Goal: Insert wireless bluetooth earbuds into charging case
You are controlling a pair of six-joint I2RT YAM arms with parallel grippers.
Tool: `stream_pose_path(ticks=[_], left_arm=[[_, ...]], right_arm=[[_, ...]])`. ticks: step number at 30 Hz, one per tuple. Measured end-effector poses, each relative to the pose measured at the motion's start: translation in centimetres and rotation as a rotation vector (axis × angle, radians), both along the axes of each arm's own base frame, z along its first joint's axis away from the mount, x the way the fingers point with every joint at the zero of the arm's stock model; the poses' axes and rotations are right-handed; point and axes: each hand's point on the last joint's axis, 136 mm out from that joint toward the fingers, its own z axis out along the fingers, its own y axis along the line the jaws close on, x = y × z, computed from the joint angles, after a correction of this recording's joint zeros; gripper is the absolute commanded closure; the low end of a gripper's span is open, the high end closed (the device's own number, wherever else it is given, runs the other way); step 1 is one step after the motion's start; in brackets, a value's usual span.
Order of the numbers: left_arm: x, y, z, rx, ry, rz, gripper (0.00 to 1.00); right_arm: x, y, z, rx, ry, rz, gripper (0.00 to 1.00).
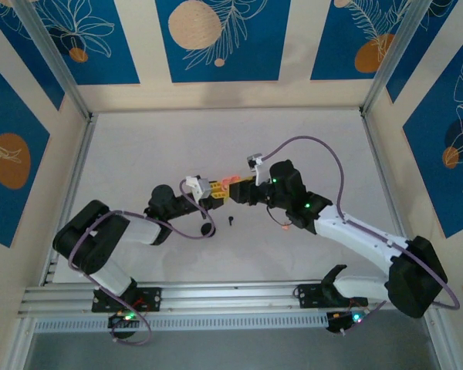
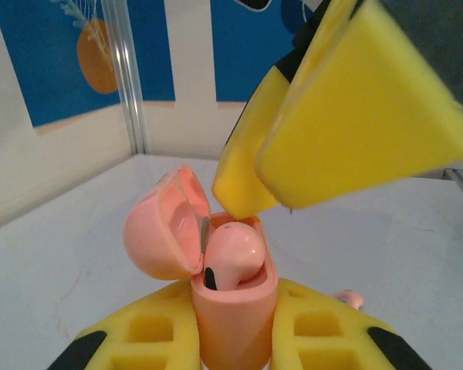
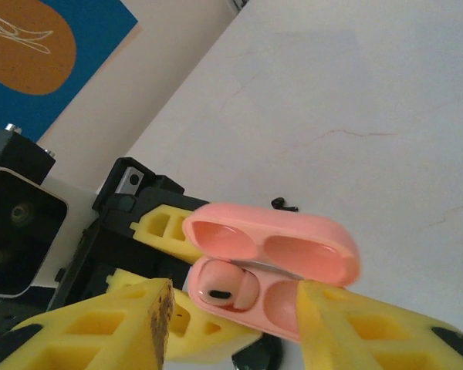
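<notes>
The pink charging case [image 2: 233, 324] stands upright with its lid [image 2: 160, 235] swung open, and my left gripper [image 2: 233, 308] is shut on its body. One pale pink earbud [image 2: 233, 254] sits in a slot; the slot [image 3: 284, 302] beside it is empty. My right gripper [image 3: 233, 297] hovers just over the case mouth, jaws apart and holding nothing. In the top view the two grippers meet at mid-table, left gripper [image 1: 214, 190] and right gripper [image 1: 244, 190], with the case [image 1: 230, 182] between them. A second pink earbud [image 2: 349, 297] and a black earbud [image 3: 284, 204] lie on the table.
A dark rounded object [image 1: 207, 230] lies on the white table [image 1: 309, 139] near the left wrist, with the black earbud [image 1: 231, 220] just right of it. Metal frame posts [image 1: 58, 58] and patterned walls ring the table.
</notes>
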Motion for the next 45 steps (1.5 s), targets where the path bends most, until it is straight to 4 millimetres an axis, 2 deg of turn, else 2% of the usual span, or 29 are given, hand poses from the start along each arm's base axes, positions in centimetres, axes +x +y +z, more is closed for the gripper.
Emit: stream_pose_path(ticks=[4,9,14,17,26,37,45], left_arm=[[-0.2,0.1,1.2,-0.011,-0.067,0.0,0.87],[-0.2,0.1,1.3,-0.001,-0.101,0.003,0.87],[-0.2,0.1,1.1,0.015,-0.136,0.006,0.87],[-0.2,0.1,1.0,0.025,-0.155,0.007,0.87],[-0.1,0.0,0.6,0.048,-0.19,0.01,0.87],[-0.2,0.0,0.6,0.052,-0.201,0.006,0.87],[-0.2,-0.1,0.6,0.052,-0.201,0.004,0.87]], right_arm=[[-0.6,-0.9,1.9,0.015,0.055,0.014,0.55],[-1.3,-1.3,4.5,0.028,0.152,0.029,0.61],[-2.0,-1.2,5.5,0.041,0.28,0.043,0.65],[-2.1,-0.7,5.2,0.042,0.355,0.057,0.67],[-2.0,0.2,1.9,0.0,0.529,0.053,0.72],[-1.2,0.9,1.5,-0.002,0.552,0.049,0.78],[-0.8,1.2,0.2,-0.022,0.582,0.043,0.84]])
